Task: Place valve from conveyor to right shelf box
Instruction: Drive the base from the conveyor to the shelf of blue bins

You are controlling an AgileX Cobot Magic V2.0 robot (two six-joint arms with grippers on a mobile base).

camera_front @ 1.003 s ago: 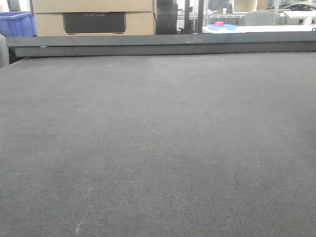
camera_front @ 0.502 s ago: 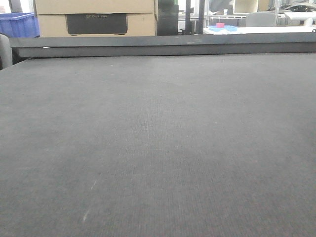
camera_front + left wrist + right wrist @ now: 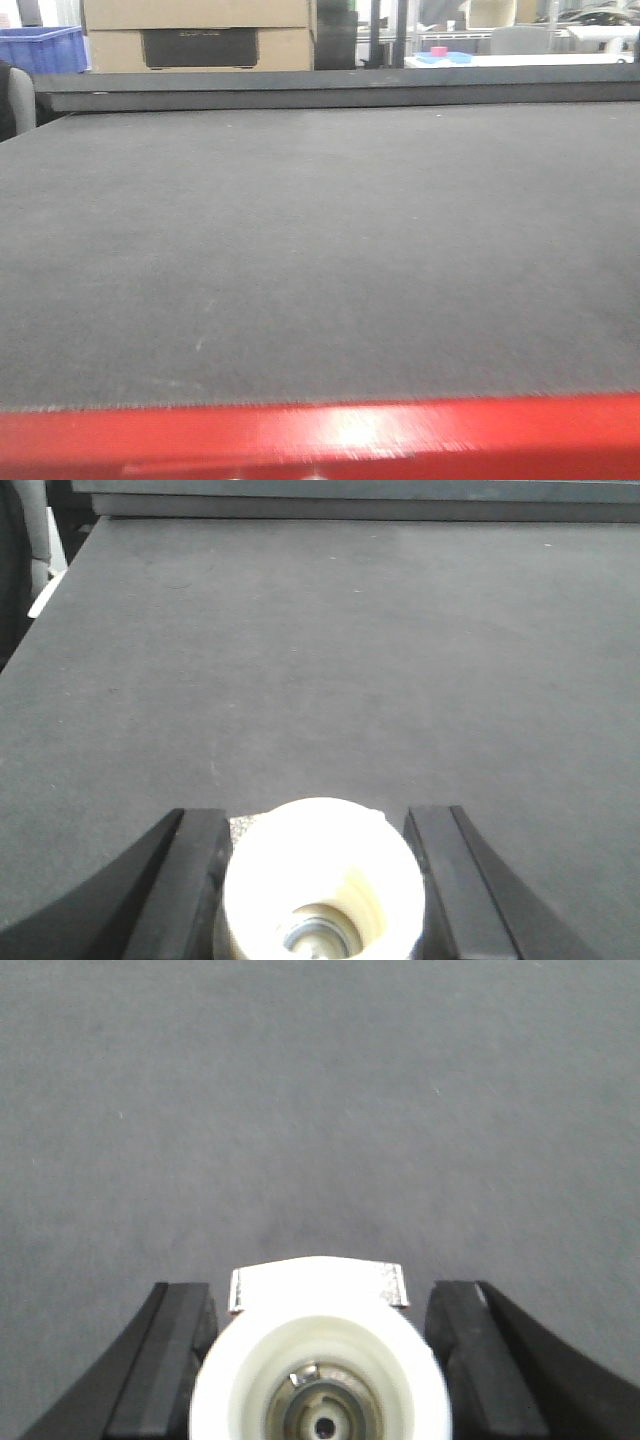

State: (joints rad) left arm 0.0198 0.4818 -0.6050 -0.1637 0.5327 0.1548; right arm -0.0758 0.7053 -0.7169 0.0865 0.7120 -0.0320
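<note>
Spreading wide at the bottom of its wrist view, the left gripper (image 3: 315,815) has its two black fingers (image 3: 190,880) well apart and a valve clamped between them; a white round part (image 3: 322,880) with a metal centre sits in the gap close to the lens, and it is the valve that the gripper holds; the right gripper (image 3: 320,1286) stands the same way, black fingers spread wide and gripping another valve, with a white disc (image 3: 320,1385) around a metal hub low between them and a small white tab just beyond it; past both sets of fingers lies the conveyor (image 3: 330,660), its dark grey woven belt filling the rest of each wrist view; a further valve I cannot pick out on any stretch of belt that shows; in the front view the belt runs back to a black raised rail (image 3: 330,92) across its far side, while a blurred glossy red band (image 3: 320,440) crosses the bottom of the picture at the belt's near edge; behind the rail stand cardboard boxes (image 3: 200,35), a blue crate (image 3: 40,48) at the far left, and a small pink object (image 3: 438,51) well off to the right.
</note>
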